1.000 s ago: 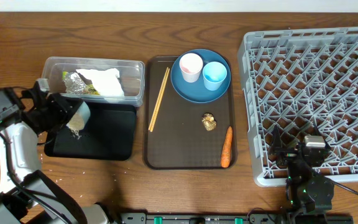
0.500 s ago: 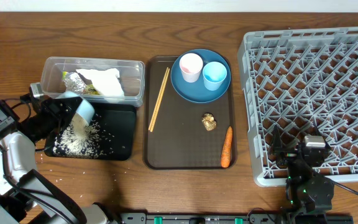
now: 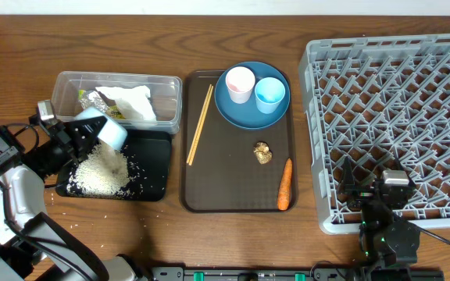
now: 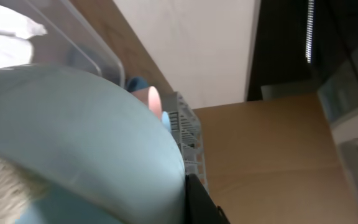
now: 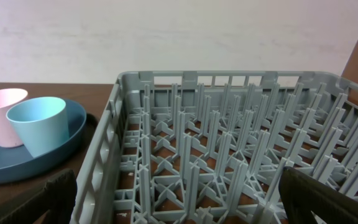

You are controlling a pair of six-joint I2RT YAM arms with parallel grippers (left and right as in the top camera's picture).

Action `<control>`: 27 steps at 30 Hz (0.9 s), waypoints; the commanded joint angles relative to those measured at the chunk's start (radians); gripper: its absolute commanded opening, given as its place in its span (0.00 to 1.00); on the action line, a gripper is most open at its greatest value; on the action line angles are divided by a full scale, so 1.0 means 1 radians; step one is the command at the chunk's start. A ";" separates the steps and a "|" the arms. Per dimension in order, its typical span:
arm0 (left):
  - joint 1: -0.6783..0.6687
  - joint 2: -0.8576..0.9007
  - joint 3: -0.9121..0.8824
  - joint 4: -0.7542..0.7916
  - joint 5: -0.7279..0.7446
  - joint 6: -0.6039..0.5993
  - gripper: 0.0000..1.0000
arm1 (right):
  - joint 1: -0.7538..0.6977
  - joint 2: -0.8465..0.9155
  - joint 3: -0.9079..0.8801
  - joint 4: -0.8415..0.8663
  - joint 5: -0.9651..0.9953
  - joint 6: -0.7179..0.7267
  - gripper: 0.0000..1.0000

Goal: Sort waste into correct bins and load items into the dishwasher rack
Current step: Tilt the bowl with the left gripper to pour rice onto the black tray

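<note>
My left gripper (image 3: 79,137) is shut on the rim of the light blue bowl (image 3: 105,128), tipped on its side above the black tray (image 3: 153,173). White rice (image 3: 98,173) lies in a heap on that tray. In the left wrist view the bowl (image 4: 73,124) fills the lower left of the frame beside one dark finger (image 4: 201,202). The clear tub (image 3: 170,100) holds the tissue (image 3: 135,105), foil wrapper (image 3: 94,100) and yellow-green packet (image 3: 113,112). My right gripper (image 3: 381,190) stands open over the front edge of the rack (image 3: 397,94), nothing between its fingers (image 5: 328,193).
The brown serving tray (image 3: 225,195) carries chopsticks (image 3: 201,123), the dark-blue plate (image 3: 248,115) with a pink cup (image 3: 240,83) and a blue cup (image 3: 270,94), a brown lump (image 3: 262,153) and a carrot (image 3: 285,185). A few rice grains lie scattered around the heap.
The bowl has tipped over and its rice has poured onto the black tray; the bowl then rose slightly. The right arm has not moved.
</note>
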 commanded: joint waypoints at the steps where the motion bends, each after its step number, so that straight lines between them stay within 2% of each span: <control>1: 0.005 -0.011 -0.012 -0.019 0.066 0.021 0.06 | -0.007 -0.001 -0.002 -0.003 0.010 0.005 0.99; 4: 0.005 -0.011 -0.012 -0.079 0.066 0.037 0.06 | -0.007 -0.001 -0.002 -0.003 0.010 0.005 0.99; 7: 0.005 -0.011 -0.012 -0.155 0.066 0.130 0.06 | -0.007 -0.002 -0.002 -0.003 0.010 0.005 0.99; 16: 0.024 -0.012 -0.011 -0.143 0.066 0.164 0.06 | -0.007 -0.001 -0.002 -0.003 0.010 0.005 0.99; 21: 0.044 -0.014 -0.011 -0.203 0.066 0.111 0.06 | -0.007 -0.001 -0.002 -0.003 0.010 0.005 0.99; 24: 0.059 -0.013 -0.011 -0.144 0.038 0.113 0.06 | -0.007 -0.001 -0.002 -0.003 0.010 0.005 0.99; 26: 0.076 -0.013 -0.011 -0.137 -0.041 0.047 0.06 | -0.007 -0.001 -0.002 -0.003 0.010 0.005 0.99; 27: 0.079 -0.013 -0.011 -0.162 -0.012 0.036 0.06 | -0.007 -0.002 -0.002 -0.003 0.010 0.005 0.99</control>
